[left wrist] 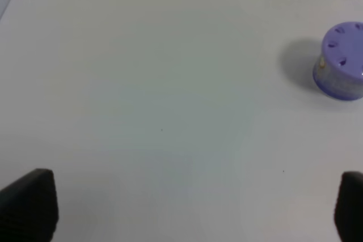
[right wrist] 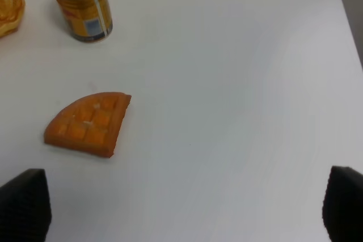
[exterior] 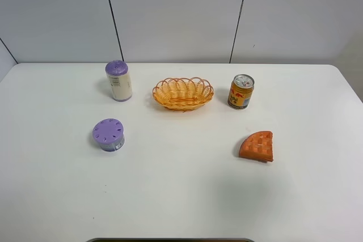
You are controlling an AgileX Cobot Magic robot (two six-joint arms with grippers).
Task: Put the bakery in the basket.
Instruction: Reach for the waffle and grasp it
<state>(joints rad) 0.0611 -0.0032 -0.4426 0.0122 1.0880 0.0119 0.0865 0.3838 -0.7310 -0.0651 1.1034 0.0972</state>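
Observation:
The bakery point(exterior: 257, 145) is an orange-brown wedge with a grid top, lying flat on the white table at the right; it also shows in the right wrist view point(right wrist: 89, 124). The orange-yellow wicker basket point(exterior: 182, 93) stands empty at the back middle, and its rim edge shows in the right wrist view point(right wrist: 10, 4). My right gripper point(right wrist: 184, 205) is open and empty, above bare table, apart from the wedge. My left gripper point(left wrist: 187, 208) is open and empty over bare table at the left. Neither gripper shows in the exterior view.
A gold-red drink can point(exterior: 241, 91) stands right of the basket, behind the wedge. A tall purple-lidded container point(exterior: 118, 80) stands left of the basket. A short purple-lidded container point(exterior: 109, 134) sits in front of it, also in the left wrist view point(left wrist: 341, 60).

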